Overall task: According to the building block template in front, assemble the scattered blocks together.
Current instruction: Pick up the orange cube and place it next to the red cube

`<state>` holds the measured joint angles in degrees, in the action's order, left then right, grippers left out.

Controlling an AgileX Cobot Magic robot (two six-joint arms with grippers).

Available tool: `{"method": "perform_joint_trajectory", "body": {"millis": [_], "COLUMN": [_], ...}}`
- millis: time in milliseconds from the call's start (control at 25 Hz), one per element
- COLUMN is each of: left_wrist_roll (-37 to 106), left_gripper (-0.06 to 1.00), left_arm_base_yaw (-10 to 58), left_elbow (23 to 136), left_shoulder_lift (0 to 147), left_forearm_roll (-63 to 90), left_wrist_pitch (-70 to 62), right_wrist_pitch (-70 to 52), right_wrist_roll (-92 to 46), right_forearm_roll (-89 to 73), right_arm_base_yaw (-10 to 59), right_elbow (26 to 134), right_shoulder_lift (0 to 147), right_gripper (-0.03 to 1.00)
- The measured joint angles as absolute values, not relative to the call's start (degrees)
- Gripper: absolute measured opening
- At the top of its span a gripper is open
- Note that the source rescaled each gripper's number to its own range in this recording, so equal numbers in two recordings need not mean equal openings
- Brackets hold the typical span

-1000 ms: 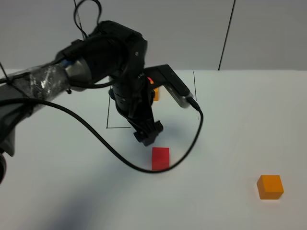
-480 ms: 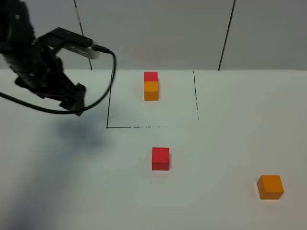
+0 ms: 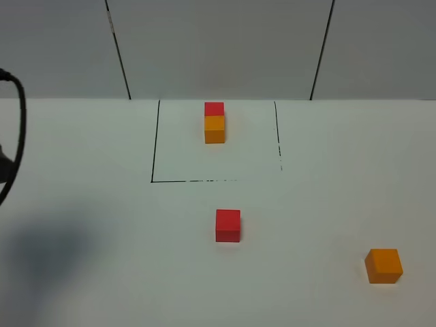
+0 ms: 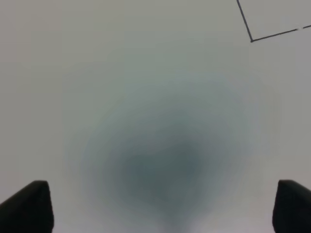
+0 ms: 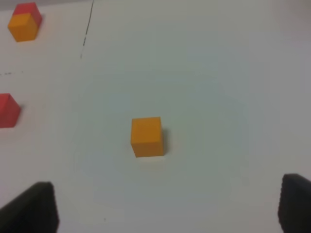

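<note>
The left fingers (image 4: pixel 29 206) and right fingers (image 5: pixel 34 206) are being held spread, empty. A matte orange cube (image 5: pixel 146 136) is being framed ahead of the right fingers, untouched, on the white tabletop (image 3: pixel 327 170); beyond, a matte red cube (image 3: pixel 228 225), then the joined red-and-orange template pair (image 3: pixel 214 122).

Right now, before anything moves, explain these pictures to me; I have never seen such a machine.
This is a robot with two arms, each ending in a two-fingered gripper. The wide picture comes from a camera high above the white table. The other two come from wrist cameras; the dark corners are gripper fingers. On the table: a small joined red-and-orange pair inside a drawn outline, the model to copy, plus a loose red cube and a loose orange cube, apart. The left gripper is open over bare table; the right gripper is open, facing the orange cube. Nothing is held.
</note>
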<state>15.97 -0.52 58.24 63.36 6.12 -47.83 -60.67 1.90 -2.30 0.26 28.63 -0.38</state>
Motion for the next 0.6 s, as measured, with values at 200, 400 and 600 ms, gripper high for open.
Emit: {"method": "perform_joint_trajectory", "body": {"millis": [200,400,600], "left_wrist_roll": [6.0,-2.1,-3.06], "left_gripper": [0.89,0.89,0.89], "left_arm_base_yaw": [0.14,1.56,1.75], "left_elbow": [51.28,45.98,41.18], "left_shoulder_lift": [47.37,34.93,26.44], "left_forearm_roll": [-1.51,-7.24,-3.7], "left_wrist_pitch": [-51.39,-56.82,-58.26], "right_wrist_pitch": [-60.67,-60.67,-60.67], "right_wrist_roll": [1.9,1.9,1.9], "right_forearm_roll": [-2.3,-2.3,-2.3], "right_arm_base_yaw": [0.26,0.26,0.26], "right_elbow": [28.63,28.63,28.63], "right_shoulder_lift": [-0.38,-0.38,-0.38], "right_gripper": [0.81,0.81,0.81]}}
